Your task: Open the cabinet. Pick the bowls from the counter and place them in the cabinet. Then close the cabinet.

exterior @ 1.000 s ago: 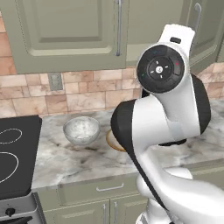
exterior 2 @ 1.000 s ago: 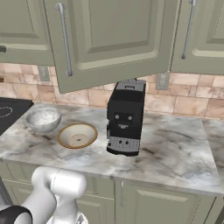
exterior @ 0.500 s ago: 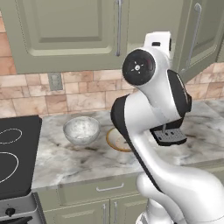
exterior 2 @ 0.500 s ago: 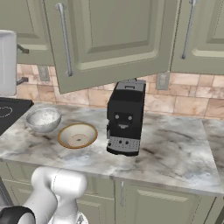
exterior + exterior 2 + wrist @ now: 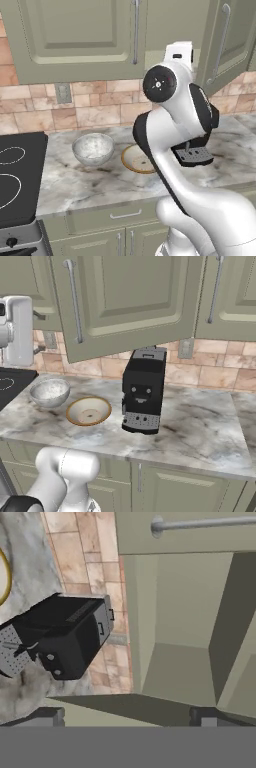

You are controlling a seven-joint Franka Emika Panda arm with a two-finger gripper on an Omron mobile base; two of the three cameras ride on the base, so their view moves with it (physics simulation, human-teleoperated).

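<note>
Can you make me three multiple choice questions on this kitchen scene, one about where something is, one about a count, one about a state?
1. Where does the tan bowl sit?
A. between the grey bowl and the coffee machine
B. on the stovetop
C. inside the cabinet

2. How many bowls are on the counter?
A. one
B. two
C. three

3. What state is the cabinet door above the bowls in?
A. shut flush
B. removed
C. swung open

Answers: 1 A, the right base view shows it flanked by those two. 2 B, one grey and one tan. 3 C, the door stands out from its frame and the hand view shows the shelf inside.
</note>
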